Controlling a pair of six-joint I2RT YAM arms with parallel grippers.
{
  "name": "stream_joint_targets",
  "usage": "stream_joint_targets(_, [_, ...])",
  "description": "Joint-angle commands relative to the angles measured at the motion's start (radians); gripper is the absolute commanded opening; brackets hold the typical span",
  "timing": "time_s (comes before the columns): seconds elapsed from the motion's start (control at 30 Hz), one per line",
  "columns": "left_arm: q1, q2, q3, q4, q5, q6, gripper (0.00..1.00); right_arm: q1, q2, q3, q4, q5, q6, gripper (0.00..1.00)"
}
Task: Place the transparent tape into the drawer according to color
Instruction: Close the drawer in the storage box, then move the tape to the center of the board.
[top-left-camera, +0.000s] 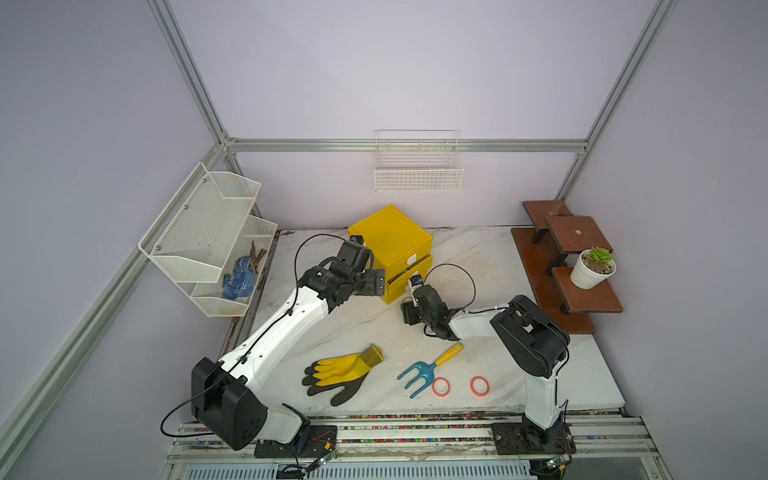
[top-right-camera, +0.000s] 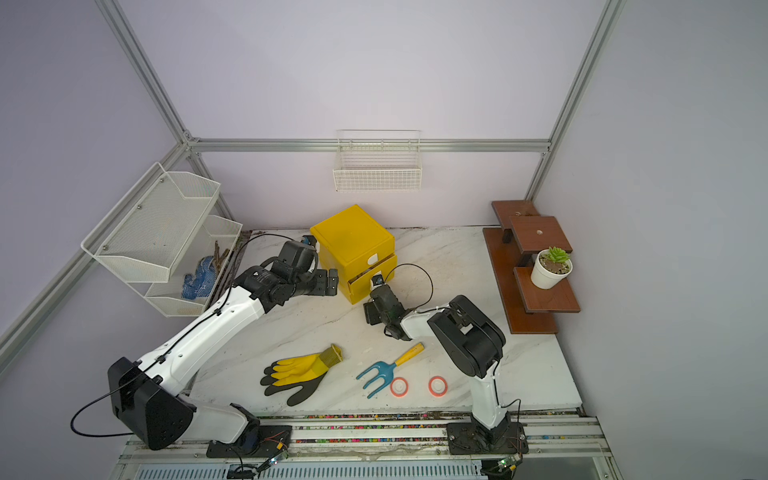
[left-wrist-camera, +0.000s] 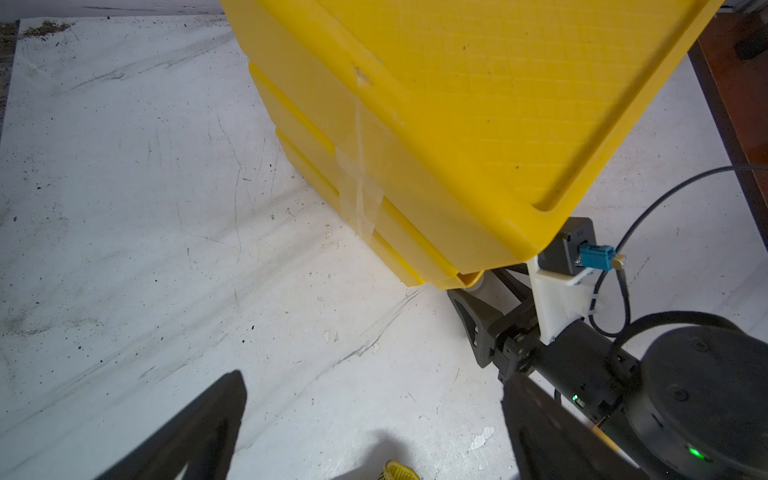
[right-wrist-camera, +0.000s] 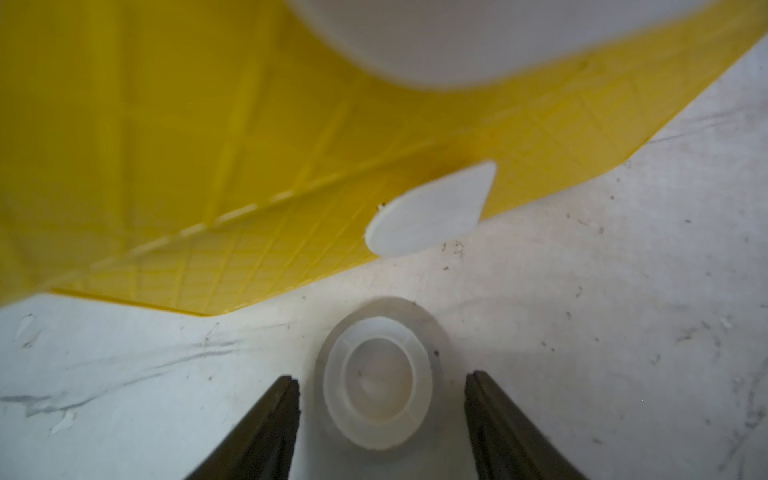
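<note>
the left gripper (top-left-camera: 378, 283) hangs just beside the yellow cabinet (top-left-camera: 390, 241), jaws spread wide and empty. the middle drawer (top-left-camera: 411, 268) stands partly pulled out. in front of it the right gripper (right-wrist-camera: 380, 377) straddles a clear-whitish tape roll (right-wrist-camera: 374, 361) lying flat on the table (top-left-camera: 478, 257), jaws half open, fingers not touching it. a red-orange tape roll (top-left-camera: 441, 387) and a second red-orange roll (top-left-camera: 479, 385) lie near the front edge.

cabinet (top-left-camera: 390, 245): yellow, one drawer (top-left-camera: 409, 272) standing slightly out
left gripper (top-left-camera: 376, 282): just beside the cabinet's left face
right gripper (top-left-camera: 408, 300): at the cabinet's front, low down
glove (top-left-camera: 336, 374): well in front of the cabinet
garden fork (top-left-camera: 428, 368): right of the glove
red tape rolls (top-left-camera: 440, 386) (top-left-camera: 479, 385): two, just beyond the garden fork, farthest from the cabinet
</note>
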Motion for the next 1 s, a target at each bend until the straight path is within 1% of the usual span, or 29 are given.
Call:
stream_joint_targets(0.0, [0.009, -0.019, -0.009, 0.006, 0.000, -0.012, 1.00, 0.004, 0.038, 0.026, -0.071, 0.040, -0.004, 0.68])
stream_joint_targets(0.03, [0.010, -0.018, -0.011, 0.007, 0.000, -0.012, 1.00, 0.005, 0.045, 0.032, -0.081, 0.045, -0.004, 0.63])
stream_joint_targets(0.17, [0.010, -0.018, -0.017, 0.006, 0.008, -0.013, 1.00, 0.005, 0.051, 0.036, -0.103, 0.050, 0.001, 0.55])
stream_joint_targets(0.33, [0.012, -0.018, -0.023, 0.008, 0.018, -0.018, 1.00, 0.004, 0.015, -0.007, -0.116, 0.064, 0.044, 0.39])
stream_joint_targets(0.4, [0.012, 0.006, -0.027, 0.010, 0.029, -0.018, 1.00, 0.003, -0.009, -0.028, -0.128, 0.074, 0.063, 0.37])
stream_joint_targets(0.53, [0.012, 0.032, -0.029, 0.010, 0.046, -0.016, 1.00, -0.011, -0.061, -0.063, -0.198, 0.092, 0.116, 0.35])
stream_joint_targets(0.77, [0.012, 0.062, -0.027, 0.015, 0.081, -0.012, 1.00, -0.035, -0.175, -0.166, -0.352, 0.072, 0.215, 0.34])
stream_joint_targets(0.93, [0.012, 0.068, -0.025, 0.018, 0.088, -0.010, 1.00, -0.035, -0.267, -0.271, -0.398, 0.053, 0.279, 0.39])
stream_joint_targets(0.97, [0.012, 0.066, -0.025, 0.018, 0.089, -0.009, 1.00, -0.035, -0.285, -0.286, -0.397, 0.050, 0.284, 0.44])
